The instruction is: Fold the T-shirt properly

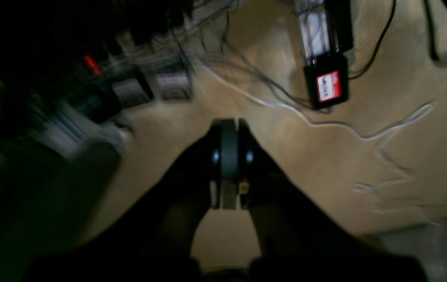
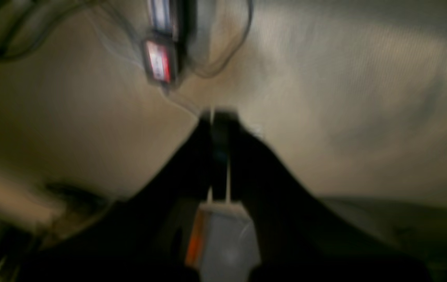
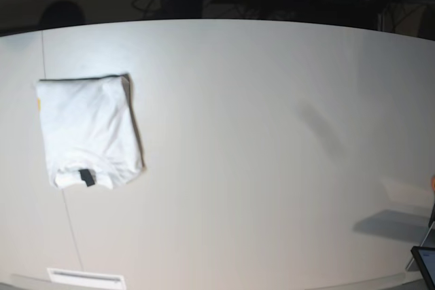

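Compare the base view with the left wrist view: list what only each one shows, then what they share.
Only the base view shows the T-shirt, folded into a white rectangle with its black neck tag up, lying on the white table. Both arms are partly in that view.

Only the left wrist view shows the left gripper, its fingers pressed together with nothing between them, above a tan floor with loose cables and a black box with a red label.

Shared: nothing I can identify in both except parts of the left arm.

Both wrist views are smearing with motion blur, dim and warm; base view is showing bright, evenly lit table (image 3: 272, 168).
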### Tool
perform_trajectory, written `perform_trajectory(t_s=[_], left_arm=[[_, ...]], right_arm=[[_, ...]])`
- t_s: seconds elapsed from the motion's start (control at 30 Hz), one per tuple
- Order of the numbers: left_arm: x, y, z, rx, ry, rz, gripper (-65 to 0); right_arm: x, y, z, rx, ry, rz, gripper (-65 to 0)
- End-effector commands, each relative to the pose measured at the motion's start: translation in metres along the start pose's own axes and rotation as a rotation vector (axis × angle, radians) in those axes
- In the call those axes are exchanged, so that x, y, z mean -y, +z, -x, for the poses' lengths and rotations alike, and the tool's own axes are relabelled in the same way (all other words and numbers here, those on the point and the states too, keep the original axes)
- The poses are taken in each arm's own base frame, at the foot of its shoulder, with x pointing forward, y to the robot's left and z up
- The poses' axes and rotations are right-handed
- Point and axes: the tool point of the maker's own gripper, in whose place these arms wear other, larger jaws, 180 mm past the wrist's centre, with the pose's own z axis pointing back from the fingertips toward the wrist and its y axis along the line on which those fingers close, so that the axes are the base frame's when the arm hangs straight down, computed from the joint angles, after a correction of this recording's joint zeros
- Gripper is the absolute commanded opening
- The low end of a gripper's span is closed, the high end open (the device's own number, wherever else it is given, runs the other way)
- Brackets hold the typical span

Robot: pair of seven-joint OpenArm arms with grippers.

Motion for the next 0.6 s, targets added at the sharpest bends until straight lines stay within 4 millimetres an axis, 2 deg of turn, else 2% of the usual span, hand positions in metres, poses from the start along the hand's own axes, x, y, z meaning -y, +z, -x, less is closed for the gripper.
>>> perform_trajectory(t_s=[0.0, 0.07, 0.17, 0.33, 0.4, 0.57], left_arm=[[-0.006, -0.006, 0.011, -0.049, 0.031, -0.003, -65.0], [-0.001, -0.017, 0.013, -0.096, 0.053, 0.033, -65.0], [0.006, -0.022, 0.013, -0.111, -0.003, 0.083, -65.0], [0.014, -0.024, -0.001, -0.078, -0.020, 0.096, -65.0], [0.023, -0.024, -0.006, -0.066, -0.021, 0.111, -65.0], [0.033, -0.025, -0.029, 0.037, -0.019, 0.126, -65.0]], right_arm=[[0.009, 0.002, -0.012, 0.003, 0.043, 0.030, -64.7], [0.004, -0.002, -0.023, -0.022, 0.130, 0.064, -64.7], [-0.007, -0.005, -0.034, -0.031, 0.231, 0.076, -64.7], [-0.009, -0.006, -0.033, -0.042, 0.283, 0.077, -64.7], [-0.007, -0.006, -0.032, -0.045, 0.292, 0.079, -64.7], [-0.010, -0.006, -0.037, -0.021, 0.294, 0.074, -64.7]])
